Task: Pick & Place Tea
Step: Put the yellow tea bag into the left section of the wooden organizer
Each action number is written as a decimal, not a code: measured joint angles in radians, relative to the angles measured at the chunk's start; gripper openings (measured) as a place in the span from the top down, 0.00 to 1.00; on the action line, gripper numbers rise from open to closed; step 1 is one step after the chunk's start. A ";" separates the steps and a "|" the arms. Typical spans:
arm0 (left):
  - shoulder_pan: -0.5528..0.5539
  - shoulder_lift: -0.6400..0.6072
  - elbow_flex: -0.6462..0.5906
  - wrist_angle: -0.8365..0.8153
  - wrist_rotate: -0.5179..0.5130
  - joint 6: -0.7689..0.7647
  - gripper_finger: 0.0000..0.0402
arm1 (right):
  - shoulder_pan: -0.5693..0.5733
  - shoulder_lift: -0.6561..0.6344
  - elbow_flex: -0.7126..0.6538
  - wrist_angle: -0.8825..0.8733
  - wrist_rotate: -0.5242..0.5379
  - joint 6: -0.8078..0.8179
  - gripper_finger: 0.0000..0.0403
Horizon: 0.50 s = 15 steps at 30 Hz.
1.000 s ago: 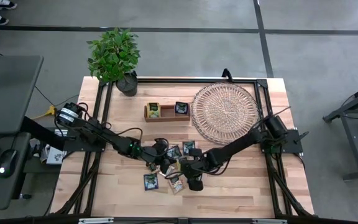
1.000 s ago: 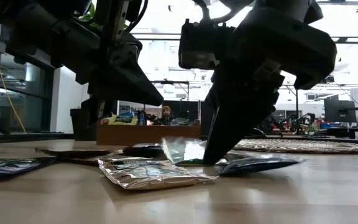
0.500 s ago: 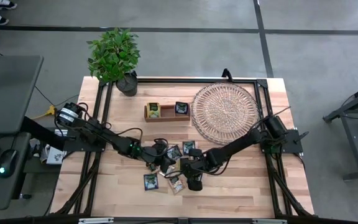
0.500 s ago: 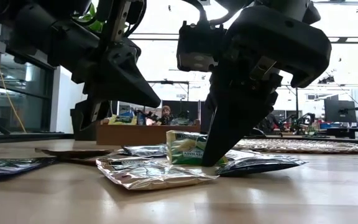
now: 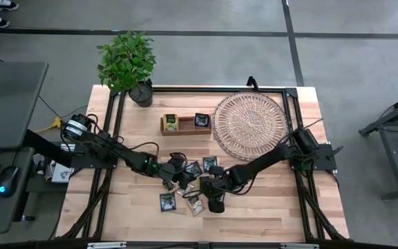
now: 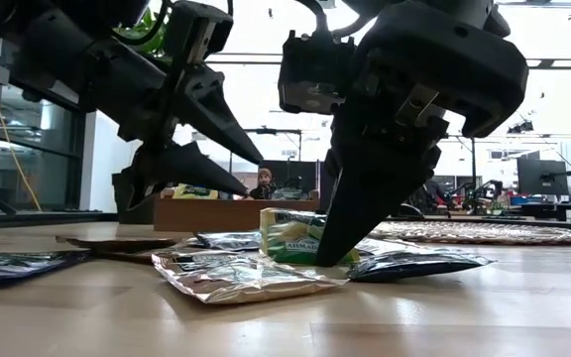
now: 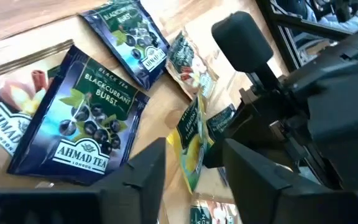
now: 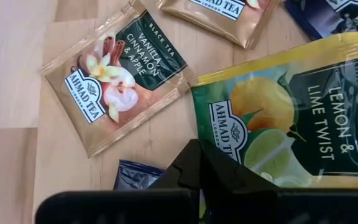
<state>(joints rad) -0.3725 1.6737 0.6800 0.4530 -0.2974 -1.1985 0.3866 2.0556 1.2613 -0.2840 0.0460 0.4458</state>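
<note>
left end effector [image 6: 228, 169] has just sprung open, empty; right end effector [image 6: 337, 243] stays clamped on the lemon sachet [image 6: 293, 236], tilted up off the wooden tabletop [image 6: 444, 317], office behind.

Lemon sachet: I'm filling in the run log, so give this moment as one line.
phase: pick | right gripper: shut on lemon sachet, sachet tilted off table | left gripper: open beside pile | wooden box: two sachets inside
</note>
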 joint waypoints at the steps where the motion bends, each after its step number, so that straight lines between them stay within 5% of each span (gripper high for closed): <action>1: 0.000 0.000 0.000 -0.002 -0.001 -0.009 0.58 | 0.000 0.000 0.000 0.001 0.000 0.000 1.00; 15: 0.010 0.208 0.146 0.002 0.042 -0.065 0.52 | 0.000 0.000 -0.001 0.013 0.001 0.000 1.00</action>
<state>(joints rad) -0.3620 1.8821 0.8263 0.4550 -0.2551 -1.2640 0.3870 2.0560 1.2602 -0.2707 0.0468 0.4455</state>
